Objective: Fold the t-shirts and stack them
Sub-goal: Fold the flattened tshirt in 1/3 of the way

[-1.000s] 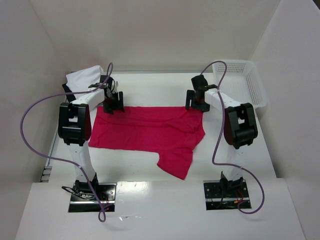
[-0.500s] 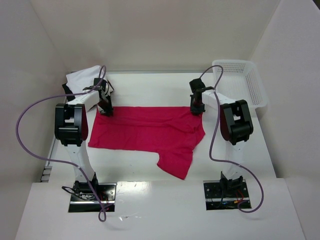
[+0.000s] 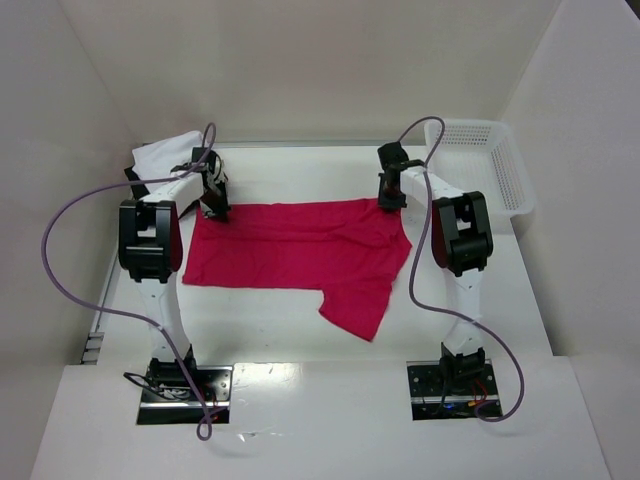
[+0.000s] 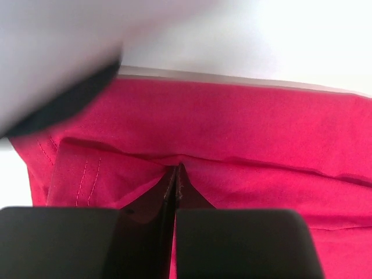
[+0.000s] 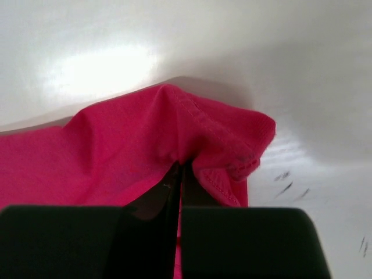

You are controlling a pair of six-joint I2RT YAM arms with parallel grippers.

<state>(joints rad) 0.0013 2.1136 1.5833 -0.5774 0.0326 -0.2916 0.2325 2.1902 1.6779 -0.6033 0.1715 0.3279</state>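
Note:
The red t-shirt (image 3: 300, 250) lies spread flat in the middle of the table, one sleeve pointing toward the near edge. My left gripper (image 3: 216, 207) is shut on its far left corner; the left wrist view shows the red cloth (image 4: 244, 133) pinched between the closed jaws (image 4: 176, 171). My right gripper (image 3: 388, 200) is shut on the far right corner, where the hemmed red fabric (image 5: 192, 128) bunches up around the closed jaws (image 5: 180, 168). A white t-shirt (image 3: 165, 155) lies crumpled at the far left with a bit of black cloth (image 3: 131, 178) beneath it.
A white plastic mesh basket (image 3: 485, 175) stands at the far right by the wall. White walls close in the table on three sides. Purple cables (image 3: 60, 250) loop out from both arms.
Both grippers dropped to the shirt's far corners and shut on the cloth. The far edge has shifted slightly away from the arms and the cloth has pulled straighter.

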